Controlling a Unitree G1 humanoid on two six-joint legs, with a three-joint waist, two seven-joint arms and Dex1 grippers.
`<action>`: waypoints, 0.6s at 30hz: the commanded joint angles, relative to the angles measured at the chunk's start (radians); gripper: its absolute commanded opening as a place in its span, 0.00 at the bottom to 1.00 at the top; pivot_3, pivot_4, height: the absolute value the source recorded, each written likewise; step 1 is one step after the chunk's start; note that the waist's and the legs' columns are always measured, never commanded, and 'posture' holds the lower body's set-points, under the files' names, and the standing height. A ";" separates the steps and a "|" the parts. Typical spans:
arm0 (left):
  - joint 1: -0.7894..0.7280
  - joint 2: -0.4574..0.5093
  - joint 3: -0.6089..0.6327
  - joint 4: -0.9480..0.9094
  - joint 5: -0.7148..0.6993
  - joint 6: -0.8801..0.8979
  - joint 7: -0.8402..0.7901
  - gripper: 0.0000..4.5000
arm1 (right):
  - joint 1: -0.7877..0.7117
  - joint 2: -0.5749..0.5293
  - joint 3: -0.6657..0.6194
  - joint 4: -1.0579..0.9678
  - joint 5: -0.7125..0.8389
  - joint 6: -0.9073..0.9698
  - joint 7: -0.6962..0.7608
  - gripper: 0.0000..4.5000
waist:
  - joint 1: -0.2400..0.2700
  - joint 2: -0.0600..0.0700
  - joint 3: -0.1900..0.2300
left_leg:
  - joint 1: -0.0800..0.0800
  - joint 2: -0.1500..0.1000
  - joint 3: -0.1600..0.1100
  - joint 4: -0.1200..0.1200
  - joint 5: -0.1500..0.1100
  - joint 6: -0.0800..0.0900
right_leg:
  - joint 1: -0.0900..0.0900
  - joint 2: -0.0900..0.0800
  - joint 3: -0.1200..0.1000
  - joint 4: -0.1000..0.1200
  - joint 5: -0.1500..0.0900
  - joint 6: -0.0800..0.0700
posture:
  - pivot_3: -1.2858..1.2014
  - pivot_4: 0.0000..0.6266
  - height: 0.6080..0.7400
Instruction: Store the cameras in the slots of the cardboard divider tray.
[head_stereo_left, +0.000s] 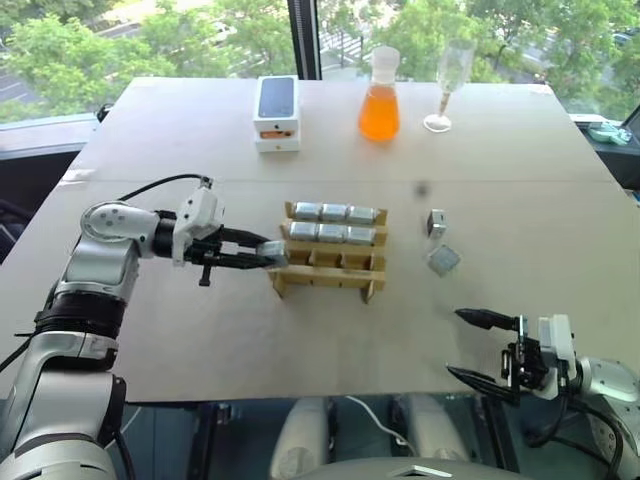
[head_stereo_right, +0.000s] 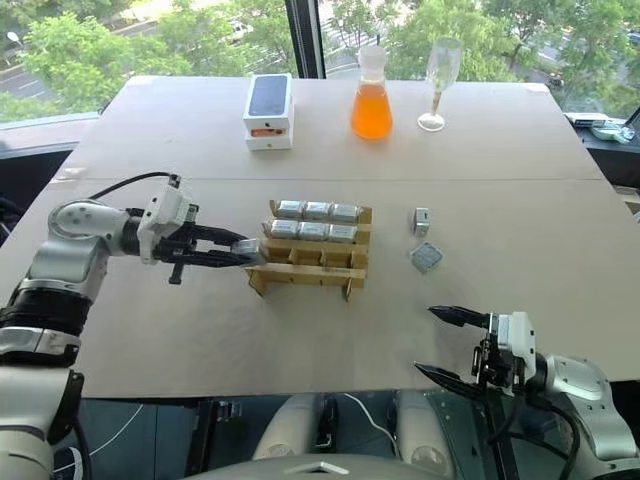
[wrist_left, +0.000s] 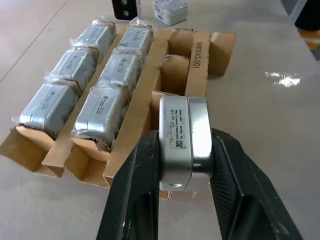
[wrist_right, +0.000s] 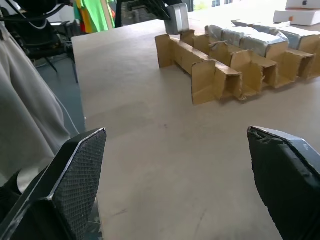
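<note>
The cardboard divider tray (head_stereo_left: 330, 278) stands mid-table. Its two back rows are filled with several silver-grey cameras (head_stereo_left: 333, 212), and the front row's slots are empty. My left gripper (head_stereo_left: 268, 252) points right at the tray's left front corner, shut on one camera (wrist_left: 182, 142) held on edge just off the front row. Two loose cameras (head_stereo_left: 436, 222) (head_stereo_left: 443, 260) lie on the table to the right of the tray. My right gripper (head_stereo_left: 455, 343) hangs open and empty over the table's front edge at the right, its fingertips toward the tray (wrist_right: 220, 75).
At the back of the table stand a white phone box (head_stereo_left: 276, 112), a flask of orange liquid (head_stereo_left: 379, 100) and a tall glass (head_stereo_left: 445, 85). Bare tabletop lies in front of the tray and between it and my right gripper.
</note>
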 joint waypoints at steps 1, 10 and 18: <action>-0.059 -0.023 -0.048 0.054 0.006 -0.080 -0.008 0.18 | -0.014 0.015 -0.029 -0.011 -0.005 -0.004 0.023 0.99 | 0.001 0.000 0.000 | 0.000 0.000 0.000 0.001 0.000 0.000 | 0.001 0.000 -0.001 0.000 0.000 0.000 | 0.52 0.24 1.00; -0.172 -0.047 -0.134 0.105 -0.044 -0.048 -0.008 0.18 | -0.009 0.052 -0.051 -0.038 -0.010 0.005 0.023 0.99 | 0.000 0.000 0.000 | 0.000 0.000 0.000 0.005 -0.001 0.002 | 0.003 0.000 0.000 0.000 0.001 0.002 | 0.52 0.24 1.00; -0.211 -0.050 -0.208 0.175 -0.016 -0.108 -0.008 0.18 | -0.010 0.114 -0.074 -0.088 -0.008 -0.028 0.007 0.99 | -0.001 0.000 0.000 | 0.000 0.000 0.000 0.005 -0.001 0.002 | 0.003 0.000 0.000 0.000 0.001 0.002 | 0.52 0.24 1.00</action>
